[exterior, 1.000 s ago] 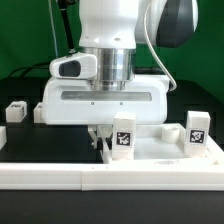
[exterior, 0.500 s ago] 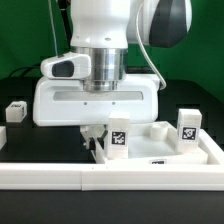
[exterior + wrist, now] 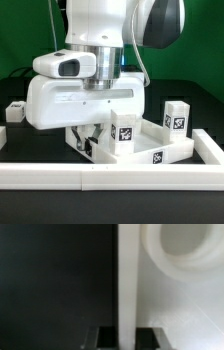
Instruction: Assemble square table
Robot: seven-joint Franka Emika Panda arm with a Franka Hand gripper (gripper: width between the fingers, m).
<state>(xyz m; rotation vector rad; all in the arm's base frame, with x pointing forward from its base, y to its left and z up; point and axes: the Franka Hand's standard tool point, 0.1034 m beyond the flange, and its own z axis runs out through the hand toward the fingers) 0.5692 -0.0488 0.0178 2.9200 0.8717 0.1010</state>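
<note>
The gripper (image 3: pixel 92 141) is clamped on the slab (image 3: pixel 136 153) edge, which sits between the fingers (image 3: pixel 105 338), with a socket (image 3: pixel 185 249) just beside them. Move the slab slowly and level, avoiding the leg (image 3: pixel 125 133) just beside the gripper.

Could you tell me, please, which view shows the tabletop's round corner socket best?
The wrist view: the socket shows large and close, beside the tabletop edge held in the gripper. The exterior view shows the tabletop and upright legs, but no socket is discernible.
</note>
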